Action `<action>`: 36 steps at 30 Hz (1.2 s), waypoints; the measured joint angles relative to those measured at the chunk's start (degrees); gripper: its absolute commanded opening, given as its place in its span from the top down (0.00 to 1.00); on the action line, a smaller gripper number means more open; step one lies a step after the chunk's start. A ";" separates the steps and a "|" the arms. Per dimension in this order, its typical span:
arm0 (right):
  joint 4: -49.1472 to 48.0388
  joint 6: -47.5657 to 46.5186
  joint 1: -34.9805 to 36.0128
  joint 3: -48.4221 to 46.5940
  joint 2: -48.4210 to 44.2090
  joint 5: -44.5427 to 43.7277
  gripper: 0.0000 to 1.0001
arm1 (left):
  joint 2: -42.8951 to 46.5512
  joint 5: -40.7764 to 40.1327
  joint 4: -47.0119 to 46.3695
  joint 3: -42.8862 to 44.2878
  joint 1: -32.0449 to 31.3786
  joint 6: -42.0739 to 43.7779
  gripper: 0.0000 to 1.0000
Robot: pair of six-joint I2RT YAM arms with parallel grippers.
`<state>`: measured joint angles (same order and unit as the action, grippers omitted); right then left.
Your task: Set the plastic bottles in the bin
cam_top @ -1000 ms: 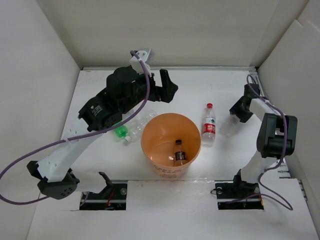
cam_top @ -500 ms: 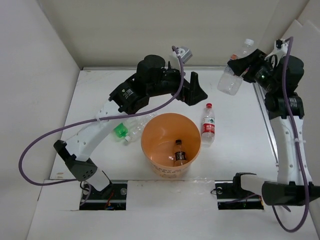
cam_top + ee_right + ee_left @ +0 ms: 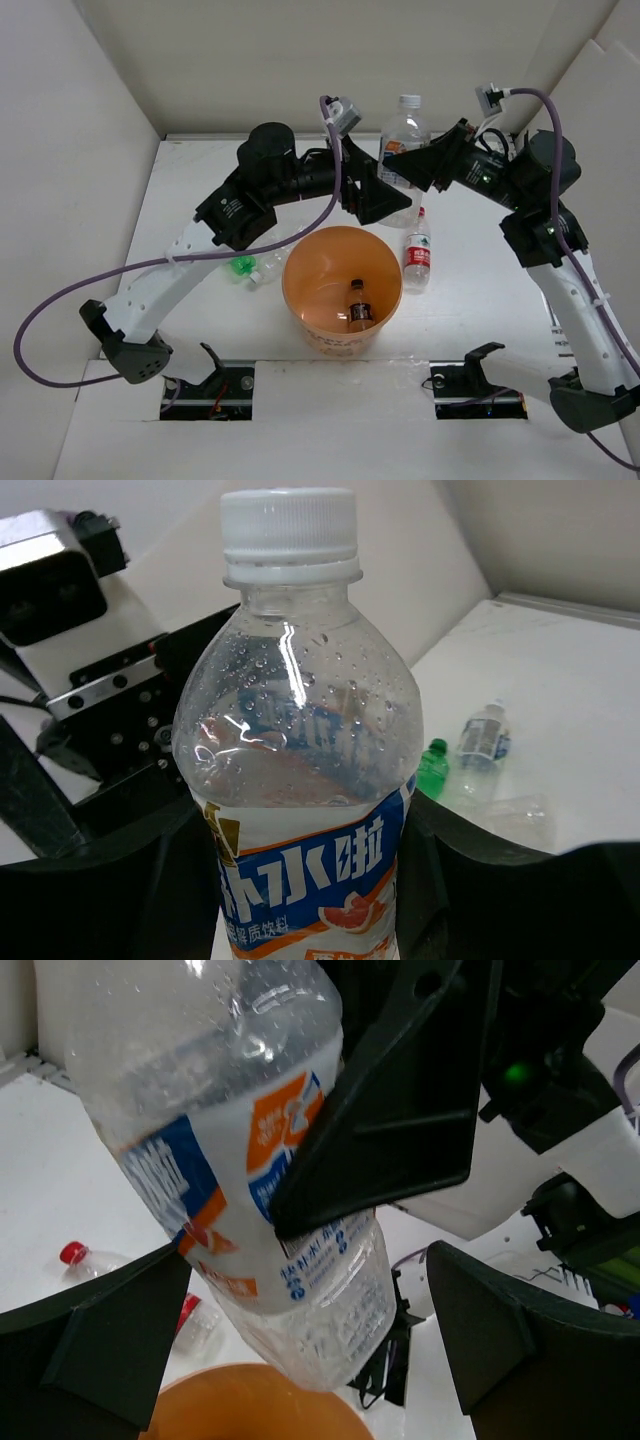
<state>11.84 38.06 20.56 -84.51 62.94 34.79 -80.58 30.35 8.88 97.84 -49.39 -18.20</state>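
My right gripper (image 3: 412,162) is shut on a clear bottle (image 3: 404,130) with a white cap and a blue and orange label, held upright in the air just behind the orange bin (image 3: 342,285). In the right wrist view the bottle (image 3: 300,730) fills the middle between my fingers (image 3: 480,880). My left gripper (image 3: 376,196) is open right beside it. In the left wrist view the bottle's base (image 3: 320,1300) hangs between my spread fingers (image 3: 480,1330) above the bin's rim (image 3: 250,1405). A black-capped bottle (image 3: 357,305) lies in the bin.
A red-capped bottle (image 3: 417,250) lies on the table right of the bin. A green bottle (image 3: 240,265) and clear bottles (image 3: 270,262) lie left of it, also seen in the right wrist view (image 3: 432,765). White walls enclose the table.
My right arm has swung left from the back right corner, carrying the bottle to a spot behind the bin. My left gripper has closed in on it from the left.
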 measured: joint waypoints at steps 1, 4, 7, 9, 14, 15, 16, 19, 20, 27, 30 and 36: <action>-0.83 0.26 1.36 0.00 0.09 -0.07 1.00 | 0.57 0.02 -0.55 -0.15 0.00 -0.13 0.00; -5.53 2.03 4.50 1.40 0.04 0.09 1.00 | 2.08 1.01 -2.99 -2.32 0.09 -0.81 0.00; -10.05 4.33 6.54 3.80 0.24 0.44 1.00 | 2.32 2.34 -4.63 -4.24 0.09 -1.73 0.08; -11.80 5.68 7.39 4.48 0.81 0.59 1.00 | 2.29 2.91 -4.90 -5.49 0.09 -2.29 0.33; -15.15 5.73 8.13 4.83 1.38 1.51 0.05 | 2.95 4.50 -6.51 -6.95 0.92 -4.76 0.80; -15.89 6.49 8.20 4.85 1.36 1.20 0.00 | 3.61 4.57 -6.60 -7.56 0.90 -4.55 0.82; -16.41 6.71 8.00 4.87 1.18 0.74 0.00 | 4.33 4.55 -6.75 -8.28 0.66 -4.42 0.84; -15.54 5.92 6.51 6.05 -0.35 0.17 0.00 | 6.93 4.00 -6.80 -11.91 0.20 -3.96 0.85; -13.81 4.87 5.57 6.47 -1.20 -0.37 0.00 | 7.96 3.52 -6.51 -13.64 0.22 -3.96 0.85; 1.25 -5.16 -1.60 8.92 -5.68 -17.53 0.00 | 19.15 1.92 -6.45 -31.17 0.31 -4.48 0.57; 6.38 -8.09 -2.84 13.51 -5.55 -25.51 0.00 | 24.52 1.92 -6.80 -36.92 0.04 -5.31 0.16; 13.79 -10.80 -4.31 20.72 1.42 -35.26 0.00 | 27.34 1.68 -6.93 -39.10 -0.13 -5.92 0.00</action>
<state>25.63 27.27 16.25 -63.79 64.36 -0.47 -53.23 32.03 1.96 58.74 -49.52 -24.12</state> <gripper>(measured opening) 0.999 0.997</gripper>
